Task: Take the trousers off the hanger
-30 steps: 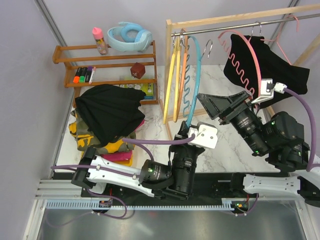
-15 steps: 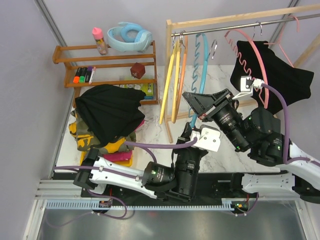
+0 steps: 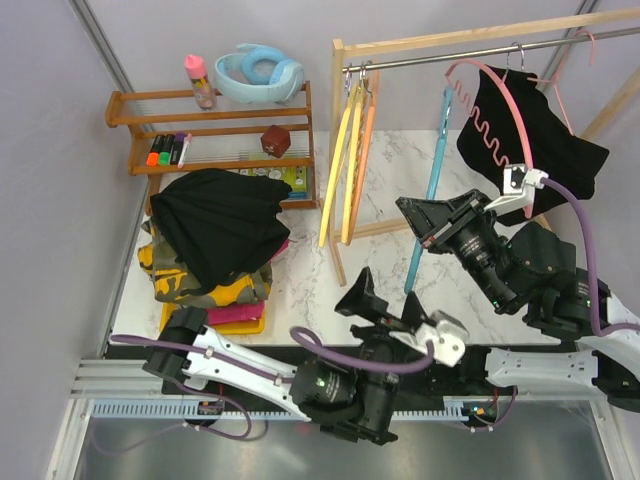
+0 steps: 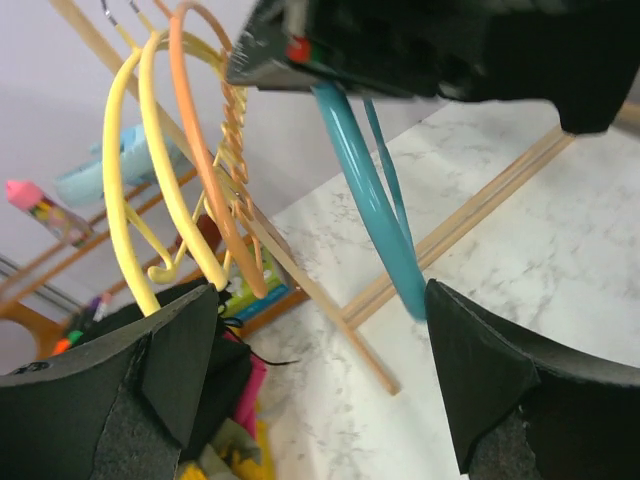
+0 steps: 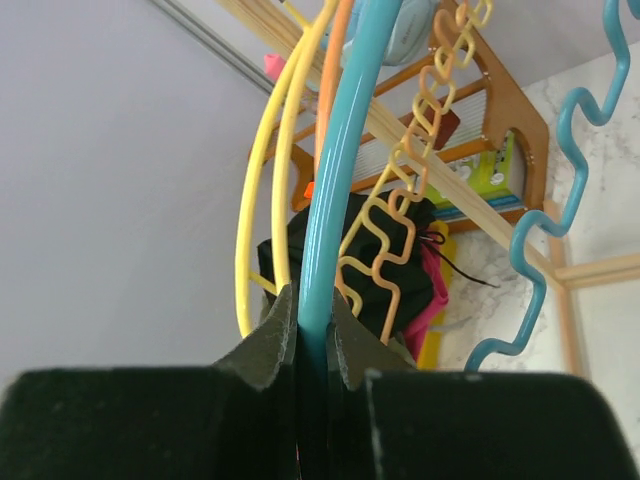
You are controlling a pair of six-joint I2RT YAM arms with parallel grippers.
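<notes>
Trousers hang apart; right jaws clamp blue hanger.

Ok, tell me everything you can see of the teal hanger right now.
The teal hanger is a smooth, plastic-looking rod frame with a wavy lower bar, and it carries no garment. It hangs steeply tilted over the marble tabletop, right of the yellow and orange hangers. The right gripper is shut on its straight bar. The open left gripper sits near its lower end without touching. Whether its hook is on the rail I cannot tell.
</notes>
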